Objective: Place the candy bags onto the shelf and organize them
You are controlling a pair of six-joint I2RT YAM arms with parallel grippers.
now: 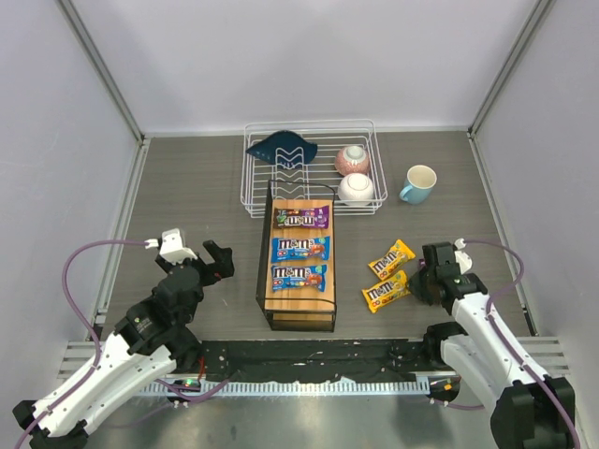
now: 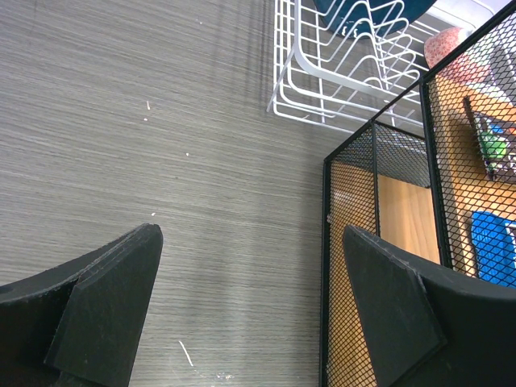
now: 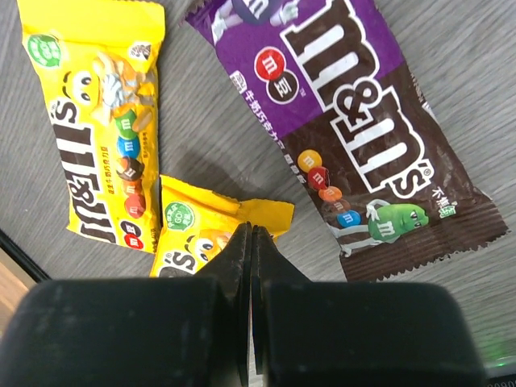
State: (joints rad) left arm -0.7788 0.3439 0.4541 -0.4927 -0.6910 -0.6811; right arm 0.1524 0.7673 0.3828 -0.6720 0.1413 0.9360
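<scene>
Candy bags (image 1: 386,292): three flat on shelf (image 1: 299,301), two yellow and one purple loose on table (image 1: 187,187) beside. Likely light, slick, crinkly; best pinched at crimped end. Right gripper (image 3: 250,238) pressed together, pinching near yellow bag's end; left gripper (image 2: 251,242) spread.

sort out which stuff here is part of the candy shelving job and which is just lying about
Job: shelf; on it, purple packet, far blue packet, near blue packet; on the table, far yellow packet, near yellow packet, purple-brown packet.
Lying about: wire rack, dark blue item in it, pink bowl, white bowl, mug.
</scene>
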